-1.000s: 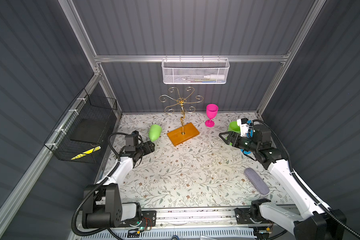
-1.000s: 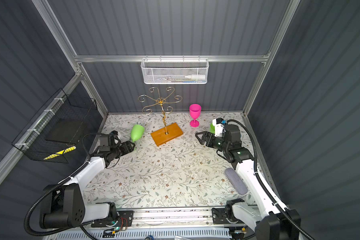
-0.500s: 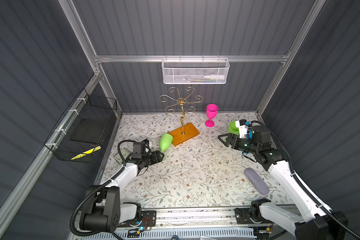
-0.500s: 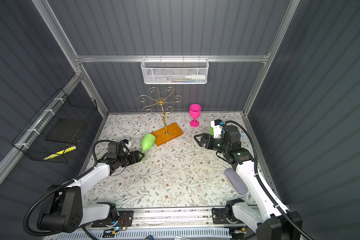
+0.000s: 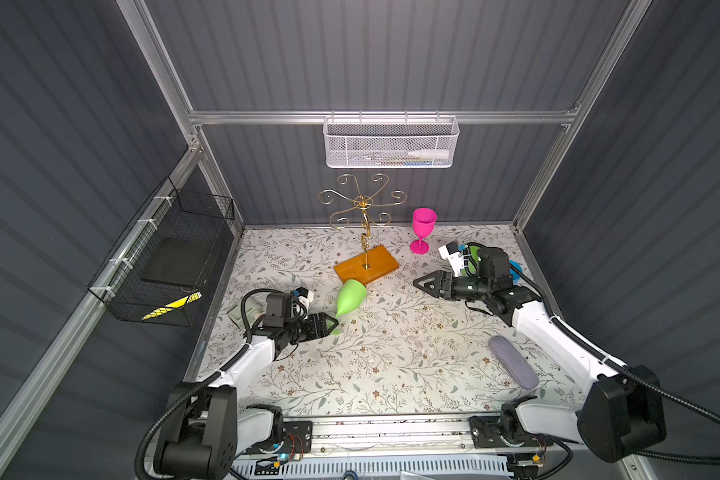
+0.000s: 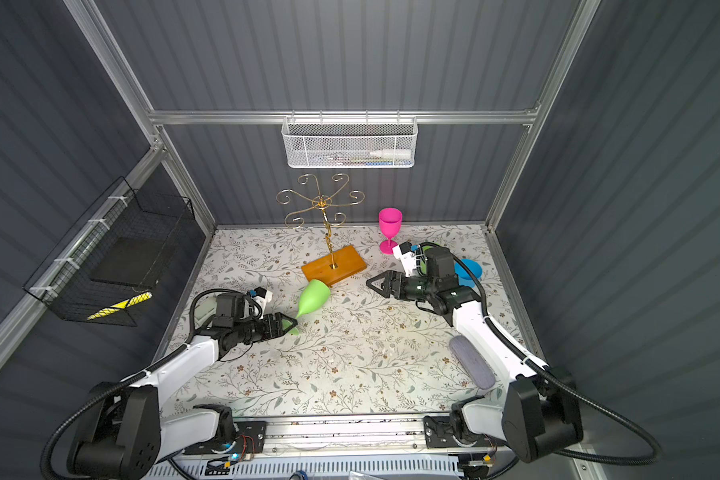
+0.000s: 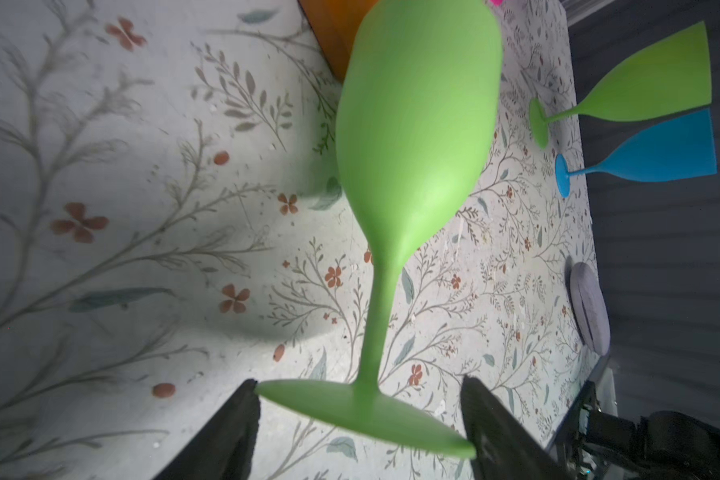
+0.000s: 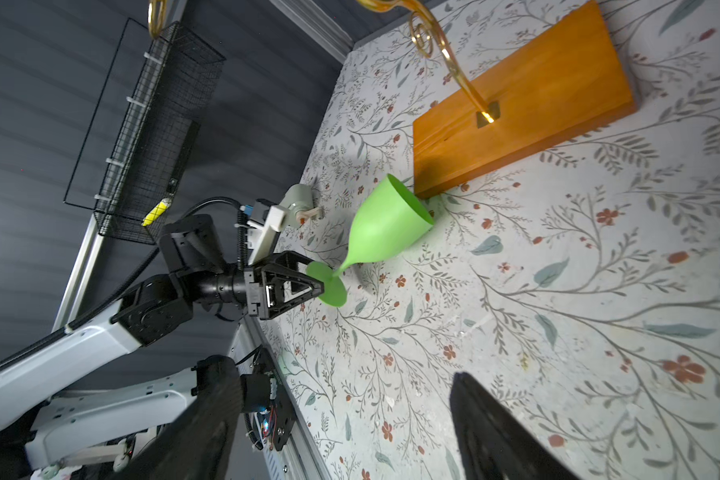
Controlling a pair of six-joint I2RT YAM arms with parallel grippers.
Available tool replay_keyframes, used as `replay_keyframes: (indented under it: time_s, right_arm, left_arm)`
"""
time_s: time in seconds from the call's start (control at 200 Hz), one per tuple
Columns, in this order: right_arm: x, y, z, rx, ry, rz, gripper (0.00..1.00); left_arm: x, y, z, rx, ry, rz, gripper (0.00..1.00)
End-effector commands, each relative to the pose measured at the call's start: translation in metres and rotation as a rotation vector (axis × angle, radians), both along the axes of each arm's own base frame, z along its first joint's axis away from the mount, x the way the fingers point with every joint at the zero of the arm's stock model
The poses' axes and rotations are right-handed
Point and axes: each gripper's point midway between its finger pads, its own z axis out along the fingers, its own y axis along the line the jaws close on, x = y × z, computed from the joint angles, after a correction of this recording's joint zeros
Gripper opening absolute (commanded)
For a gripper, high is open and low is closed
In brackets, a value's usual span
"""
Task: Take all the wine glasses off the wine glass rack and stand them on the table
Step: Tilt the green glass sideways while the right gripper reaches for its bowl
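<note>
Floral-print tabletop (image 5: 391,365), grey walls around: the green wine glass (image 5: 351,296) is off the wine glass rack (image 5: 352,268) and tilted. Its foot is clamped in the left gripper (image 5: 332,324), with the bowl mouth just beside the wooden base's near corner (rim contact unclear). Further right, the right gripper (image 5: 420,284) hovers spread wide and empty, near a pink glass (image 5: 423,230).
</note>
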Motion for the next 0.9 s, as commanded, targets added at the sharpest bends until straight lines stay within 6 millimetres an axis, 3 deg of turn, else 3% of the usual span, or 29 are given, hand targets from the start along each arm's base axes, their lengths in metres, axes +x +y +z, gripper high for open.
replay_keyframes:
  time_s: [0.0,0.28,0.475,0.595,0.735,0.895]
  right_arm:
    - [-0.006,0.012,0.005,0.060,-0.015,0.088,0.81]
    - [0.009,0.019,-0.026,0.043,0.028,0.085,0.80]
    - [0.026,0.020,-0.059,-0.024,0.088,0.062,0.78]
    - [0.024,0.028,-0.075,-0.037,0.123,0.085,0.76]
    - [0.021,0.036,-0.084,-0.032,0.131,0.086,0.76]
    - [0.032,0.037,-0.091,-0.072,0.100,0.048,0.76]
  left_arm:
    - [-0.001,-0.029,0.013,-0.081,-0.042,-0.135,0.03]
    - [-0.002,-0.053,0.029,-0.146,-0.069,-0.246,0.02]
    - [-0.003,-0.059,0.020,-0.158,-0.038,-0.274,0.02]
    - [-0.001,-0.059,0.019,-0.150,-0.036,-0.275,0.03]
    - [0.003,-0.057,0.019,-0.128,-0.047,-0.271,0.04]
    - [0.005,-0.058,0.016,-0.125,-0.038,-0.269,0.04]
